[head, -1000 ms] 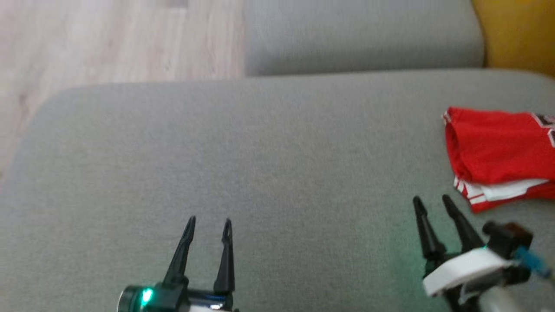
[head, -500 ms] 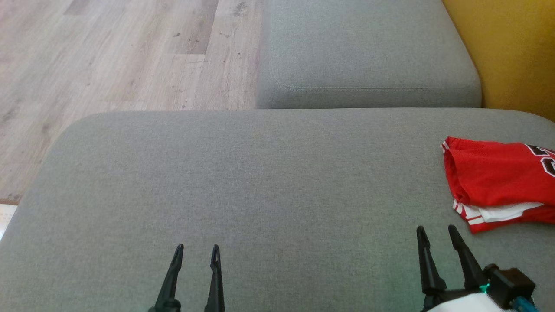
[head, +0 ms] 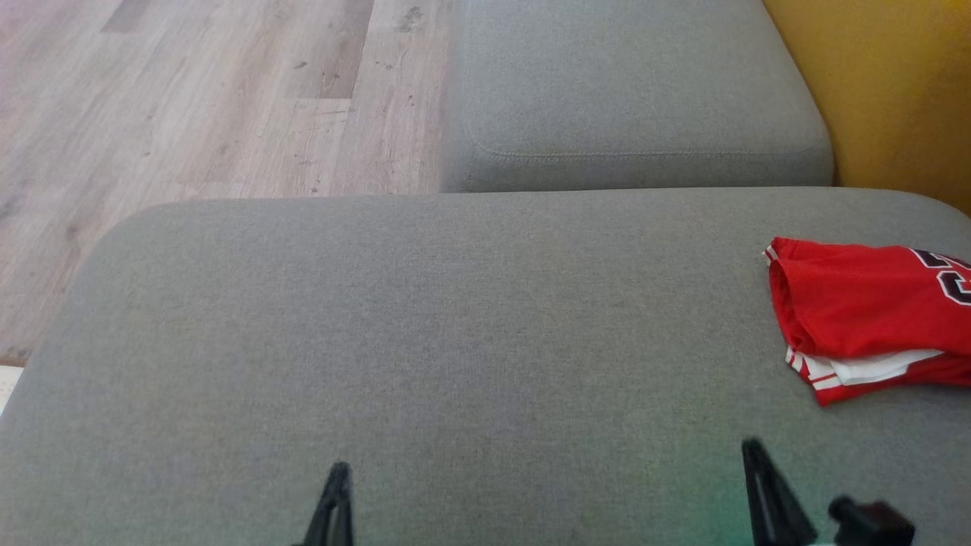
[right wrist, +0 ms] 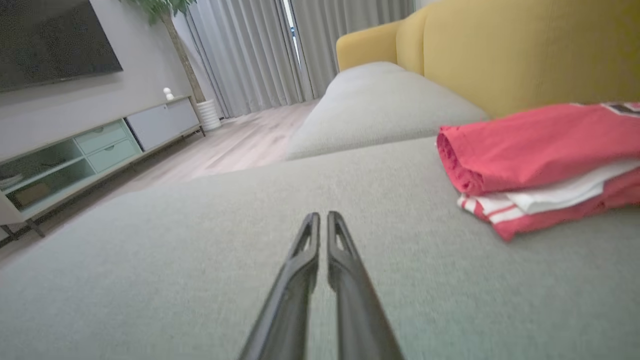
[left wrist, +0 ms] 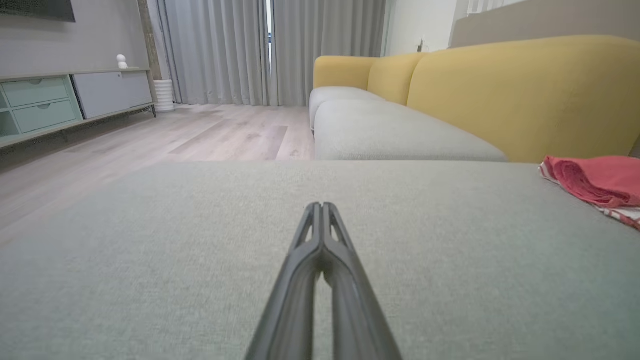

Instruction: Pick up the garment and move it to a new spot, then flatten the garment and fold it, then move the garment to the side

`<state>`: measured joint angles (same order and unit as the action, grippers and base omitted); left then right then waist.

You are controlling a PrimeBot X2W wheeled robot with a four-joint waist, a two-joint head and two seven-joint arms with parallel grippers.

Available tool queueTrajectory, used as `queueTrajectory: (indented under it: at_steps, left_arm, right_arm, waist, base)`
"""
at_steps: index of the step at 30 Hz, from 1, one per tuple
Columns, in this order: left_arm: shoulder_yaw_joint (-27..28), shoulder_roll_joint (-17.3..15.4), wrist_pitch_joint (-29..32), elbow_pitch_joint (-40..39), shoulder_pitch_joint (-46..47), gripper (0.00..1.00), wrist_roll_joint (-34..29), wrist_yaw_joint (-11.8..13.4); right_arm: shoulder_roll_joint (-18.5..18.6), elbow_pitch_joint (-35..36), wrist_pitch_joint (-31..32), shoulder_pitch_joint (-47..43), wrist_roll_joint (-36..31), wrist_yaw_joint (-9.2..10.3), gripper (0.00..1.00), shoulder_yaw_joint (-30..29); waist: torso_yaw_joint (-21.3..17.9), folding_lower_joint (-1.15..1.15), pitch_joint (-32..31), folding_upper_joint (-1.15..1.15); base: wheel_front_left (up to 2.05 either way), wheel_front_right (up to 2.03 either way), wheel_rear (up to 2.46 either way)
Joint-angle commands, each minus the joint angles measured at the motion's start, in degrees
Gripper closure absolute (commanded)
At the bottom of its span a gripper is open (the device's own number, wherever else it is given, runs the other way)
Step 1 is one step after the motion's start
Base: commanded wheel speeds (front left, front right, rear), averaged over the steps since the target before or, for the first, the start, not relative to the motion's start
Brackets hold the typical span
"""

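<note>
The garment is a red jersey with white trim, folded into a small bundle at the right edge of the grey seat cushion. It also lies at the far right of the left wrist view as the garment, and to the upper right in the right wrist view as the garment. My left gripper is low over the cushion's front, shut and empty; its fingers press together. My right gripper sits just short of the jersey, also shut on nothing, its tips nearly touching.
A second grey cushion lies beyond the first. The yellow sofa back rises on the right. Wooden floor lies to the left past the cushion's rounded edge. A TV cabinet and curtains stand across the room.
Both grippers have gone from open to shut, with nothing in them. The head camera tilted up, so both grippers sit lower in the picture.
</note>
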<state>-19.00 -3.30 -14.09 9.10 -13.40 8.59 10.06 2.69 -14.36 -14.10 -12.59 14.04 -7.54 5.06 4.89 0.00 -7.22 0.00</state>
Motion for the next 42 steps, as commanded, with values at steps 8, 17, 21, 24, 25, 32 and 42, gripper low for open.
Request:
queueTrajectory:
  at_steps: [8,17,21,24,25,32,42]
  left_arm:
    - [1.08,-0.30,0.78,-0.26,1.04,1.00,5.40,-0.89]
    - [2.45,-0.60,1.93,0.39,2.56,1.00,11.82,-2.25]
    - [3.08,-0.72,2.45,0.66,3.23,1.00,14.65,-2.85]
    - [3.57,-0.80,2.84,0.84,3.71,1.00,16.76,-3.28]
    - [3.73,-0.83,2.98,0.89,3.87,1.00,17.47,-3.42]
    - [4.72,-0.98,3.79,1.22,4.83,1.00,21.68,-4.28]
    - [6.46,-1.17,5.18,1.51,6.36,1.00,28.60,-5.69]
  right_arm:
    - [0.20,0.48,1.02,1.24,4.95,0.00,1.00,-0.45]
    - [0.42,0.44,2.29,2.60,10.81,0.01,1.00,-1.01]
    - [0.50,0.43,2.86,3.19,13.40,0.01,1.00,-1.28]
    - [0.56,0.43,3.30,3.63,15.33,0.01,1.00,-1.49]
    - [0.57,0.43,3.45,3.78,15.98,0.01,1.00,-1.56]
    - [0.67,0.43,4.33,4.66,19.83,0.01,1.00,-1.99]
    - [0.80,0.44,5.85,6.13,26.19,0.02,1.00,-2.75]
  waist:
    - [-0.30,0.00,0.46,0.00]
    - [-0.65,0.00,0.98,0.00]
    - [-0.80,0.00,1.22,0.00]
    - [-0.92,0.00,1.39,0.00]
    - [-0.96,0.00,1.45,0.00]
    - [-1.19,0.00,1.81,0.00]
    - [-1.58,0.00,2.40,0.00]
  base:
    - [0.00,0.00,0.00]
    - [0.00,0.00,0.00]
    - [0.00,0.00,0.00]
    - [0.00,0.00,0.00]
    - [0.00,0.00,0.00]
    - [0.00,0.00,0.00]
    - [0.00,0.00,0.00]
